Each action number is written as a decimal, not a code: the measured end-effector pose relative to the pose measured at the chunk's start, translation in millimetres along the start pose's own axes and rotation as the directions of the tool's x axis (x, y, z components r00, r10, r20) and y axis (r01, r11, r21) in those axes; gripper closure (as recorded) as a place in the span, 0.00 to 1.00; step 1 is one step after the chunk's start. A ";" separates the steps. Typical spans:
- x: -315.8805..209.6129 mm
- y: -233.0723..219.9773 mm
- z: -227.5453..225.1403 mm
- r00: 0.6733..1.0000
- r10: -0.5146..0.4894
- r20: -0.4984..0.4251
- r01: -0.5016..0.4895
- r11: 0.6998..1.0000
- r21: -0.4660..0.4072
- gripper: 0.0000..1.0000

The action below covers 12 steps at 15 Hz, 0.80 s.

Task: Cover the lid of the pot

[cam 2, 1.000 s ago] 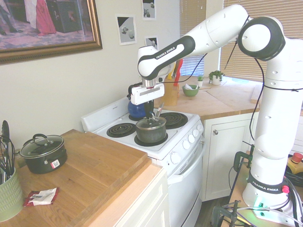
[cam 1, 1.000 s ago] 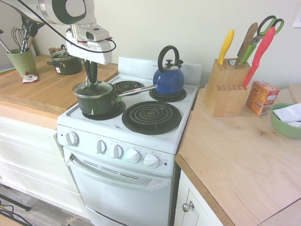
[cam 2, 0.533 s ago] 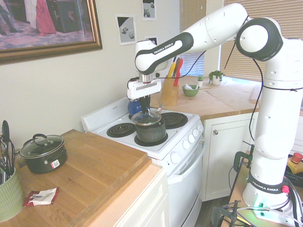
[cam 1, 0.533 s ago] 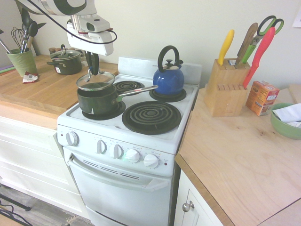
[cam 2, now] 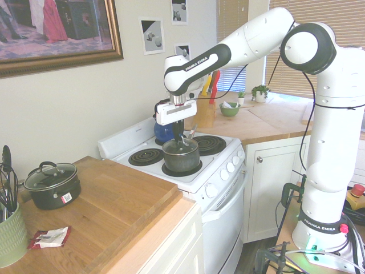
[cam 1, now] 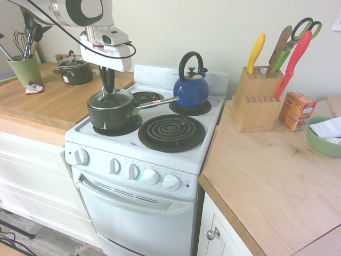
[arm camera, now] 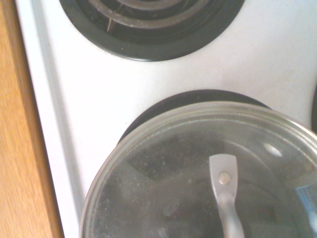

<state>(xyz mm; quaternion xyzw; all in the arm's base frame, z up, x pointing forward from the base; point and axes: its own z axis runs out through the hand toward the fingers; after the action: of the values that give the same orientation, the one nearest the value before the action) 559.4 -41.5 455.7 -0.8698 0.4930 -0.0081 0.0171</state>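
The gripper (cam 1: 108, 89) points straight down over the front-left burner, its 2 fingers clenched on the small top handle of the lid (cam 1: 110, 100), and the lid sits on or very near the rim of the pot (cam 1: 109, 114); from the first exterior view it looks seated, perhaps a touch tilted, though I cannot tell if the rim meets all the way round. So the step in hand is the final lowering and seating. The next move, as I judge it, calls for checking the lid rests level, then letting the fingers part and lifting straight up so the handle is not dragged. On the stove (cam 1: 213, 125), taking the front edge as 6 o'clock, the pot stands at about 8 o'clock with its long silver handle aimed toward 2 o'clock, and the blue kettle (cam 1: 191, 89) sits at about 1 o'clock. In the wrist view the glass shows only a dark inside; no contents can be made out. On the wooden counter (cam 1: 48, 104) a small two-handled pot (cam 1: 74, 70) keeps its own lid, a green cup (cam 1: 24, 68) holds utensils, and a green bowl (cam 1: 322, 140) on the far counter holds something white.
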 end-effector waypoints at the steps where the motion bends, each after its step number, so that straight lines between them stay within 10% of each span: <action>1: -1.7 2.2 0.4 1.000 -0.002 -0.001 0.002 1.000 0.002 1.00; 12: -16.4 -3.0 8.9 0.999 -0.032 -0.029 0.032 0.999 -0.018 1.00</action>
<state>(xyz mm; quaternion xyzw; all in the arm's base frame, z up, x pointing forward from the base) 553.8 -25.7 447.0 -0.8775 0.4793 -0.0169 0.0020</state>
